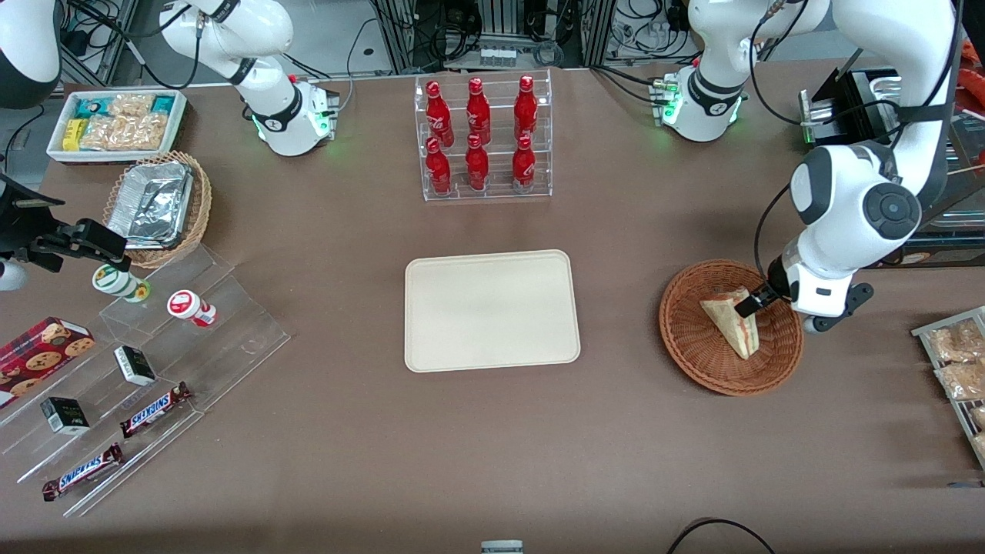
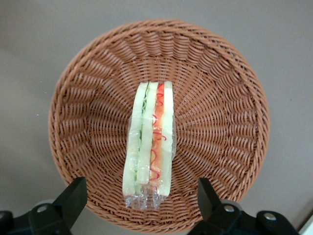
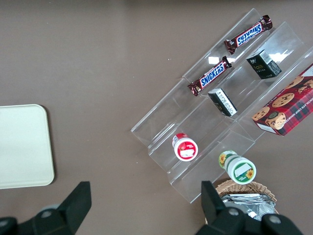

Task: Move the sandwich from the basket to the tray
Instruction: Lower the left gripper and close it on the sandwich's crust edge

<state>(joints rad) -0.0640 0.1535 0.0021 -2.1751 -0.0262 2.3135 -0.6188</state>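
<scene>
The sandwich (image 1: 733, 323) is a wrapped wedge of pale bread with a red and green filling stripe. It lies in the round reddish-brown wicker basket (image 1: 687, 355) toward the working arm's end of the table. In the left wrist view the sandwich (image 2: 149, 142) lies along the middle of the basket (image 2: 222, 122). My left gripper (image 1: 752, 305) hovers over the basket, open and empty. Its gripper (image 2: 142, 198) fingers stand wide apart on either side of the sandwich's near end. The cream-beige tray (image 1: 492, 350) lies empty at the table's middle, and its corner shows in the right wrist view (image 3: 22, 147).
A clear rack of red bottles (image 1: 481, 138) stands farther from the front camera than the tray. A stepped acrylic display (image 1: 154, 362) with Snickers bars, small boxes and cups lies toward the parked arm's end, beside a lighter foil-tray basket (image 1: 158, 204). Snack packets (image 1: 954, 358) lie in a white bin next to the foil-tray basket.
</scene>
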